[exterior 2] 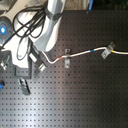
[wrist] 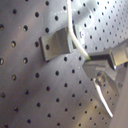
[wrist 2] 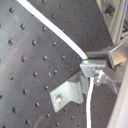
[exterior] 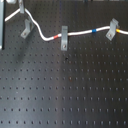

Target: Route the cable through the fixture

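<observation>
The white cable (exterior: 80, 33) runs across the black perforated board (exterior: 65, 90), carrying a red band (exterior: 57, 36), a blue band (exterior: 95, 31) and a yellow band (exterior: 118, 31). At the first exterior view's left it bends up past the dark slanted fixture (exterior: 25, 29). Both wrist views show my gripper (wrist: 92, 67) shut on the cable (wrist: 75, 35) right beside the fixture (wrist: 57, 42). The cord lies against the clip's edge and hangs on past the fingers. In the second wrist view the gripper (wrist 2: 95, 70) sits beside the fixture (wrist 2: 67, 92). Whether the cord is under the hook I cannot tell.
The cable passes an upright grey clip (exterior: 64, 40) mid-board and a paler slanted clip (exterior: 113, 30) at the first exterior view's right. The arm's white body (exterior 2: 47, 25) and black hoses fill the second exterior view's upper left. A small dark part (exterior 2: 24, 85) lies below them.
</observation>
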Controlling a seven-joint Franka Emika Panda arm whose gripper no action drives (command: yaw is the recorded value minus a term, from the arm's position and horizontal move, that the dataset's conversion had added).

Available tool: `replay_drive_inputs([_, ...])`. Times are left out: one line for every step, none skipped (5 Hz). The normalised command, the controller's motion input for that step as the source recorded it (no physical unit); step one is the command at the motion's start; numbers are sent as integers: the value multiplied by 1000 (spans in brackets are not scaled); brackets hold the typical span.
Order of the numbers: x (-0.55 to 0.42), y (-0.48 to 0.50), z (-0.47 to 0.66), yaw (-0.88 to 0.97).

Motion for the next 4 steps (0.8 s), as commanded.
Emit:
replay_drive_inputs([-294,188,223,271])
replay_drive_inputs([-127,230,588,194])
replay_drive_inputs([-145,124,676,171])
replay_drive_inputs([-56,14,1,29])
